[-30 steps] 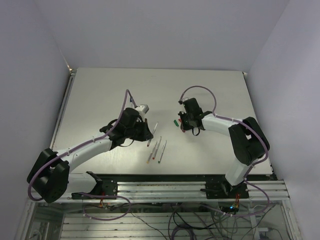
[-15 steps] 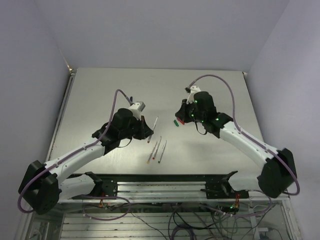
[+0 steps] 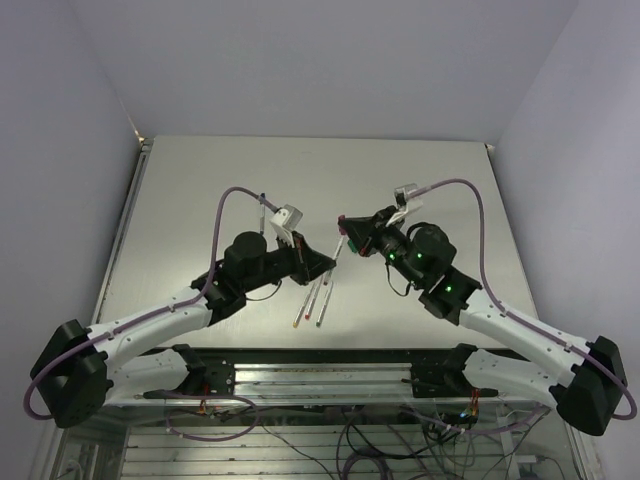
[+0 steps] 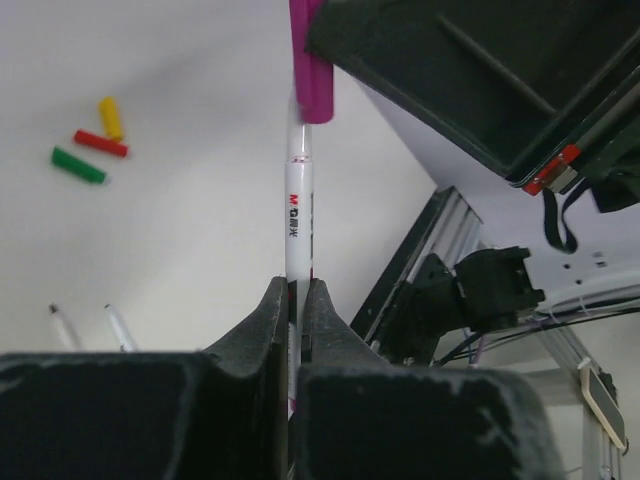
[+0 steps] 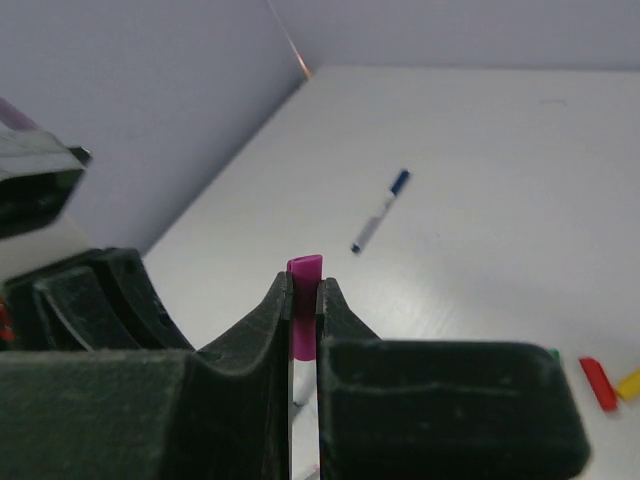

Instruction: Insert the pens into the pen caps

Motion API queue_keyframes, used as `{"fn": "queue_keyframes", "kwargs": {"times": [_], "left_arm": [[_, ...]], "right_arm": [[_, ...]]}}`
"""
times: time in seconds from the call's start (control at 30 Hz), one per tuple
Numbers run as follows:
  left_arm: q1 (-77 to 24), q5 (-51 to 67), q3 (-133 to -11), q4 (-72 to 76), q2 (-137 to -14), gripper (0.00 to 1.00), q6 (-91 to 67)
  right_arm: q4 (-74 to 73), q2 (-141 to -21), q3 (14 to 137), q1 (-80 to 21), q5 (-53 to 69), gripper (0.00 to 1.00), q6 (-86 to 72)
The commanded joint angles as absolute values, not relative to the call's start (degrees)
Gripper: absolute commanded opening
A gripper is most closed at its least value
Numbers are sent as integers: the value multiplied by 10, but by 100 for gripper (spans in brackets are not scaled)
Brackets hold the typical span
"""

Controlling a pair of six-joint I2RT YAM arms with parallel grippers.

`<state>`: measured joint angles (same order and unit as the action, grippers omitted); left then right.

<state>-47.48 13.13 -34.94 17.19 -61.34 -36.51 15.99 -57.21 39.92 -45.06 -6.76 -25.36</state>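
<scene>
My left gripper (image 4: 296, 290) is shut on a white pen (image 4: 298, 200) that points away from it. The pen's far end is still outside the magenta cap (image 4: 312, 70). My right gripper (image 5: 303, 285) is shut on that magenta cap (image 5: 304, 300), with the white pen showing below it. From above, both grippers are close together over the table's middle, the left gripper (image 3: 328, 265) with the pen and the right gripper (image 3: 345, 222) with the cap. Three bare pens (image 3: 312, 302) lie below them. Green (image 4: 78, 165), red (image 4: 100, 143) and yellow (image 4: 110, 117) caps lie together on the table.
A pen with a blue cap (image 5: 380, 210) lies alone further back on the white table (image 3: 200, 180). The metal rail (image 3: 330, 375) with both arm bases runs along the near edge. Lilac walls close in the back and the sides.
Both arms have risen from the table and swung towards each other. The left brought the pen and the right the magenta cap; they are now close together in mid-air.
</scene>
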Motion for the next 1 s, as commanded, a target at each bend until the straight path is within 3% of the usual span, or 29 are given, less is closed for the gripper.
{"fn": "queue_keyframes", "kwargs": {"times": [0.0,0.43,0.97], "left_arm": [[-500,125,-357,274,-623,7,-376],[-526,70,-328,311,-575,7,-349],[-539,62,-254,510,-585,7,-375]], "right_arm": [[296,-556,385,-474,-123,0,-252],[342,-494,371,-485,-198,0,-223],[412,-508,368,-485,-125,0,-245]]}}
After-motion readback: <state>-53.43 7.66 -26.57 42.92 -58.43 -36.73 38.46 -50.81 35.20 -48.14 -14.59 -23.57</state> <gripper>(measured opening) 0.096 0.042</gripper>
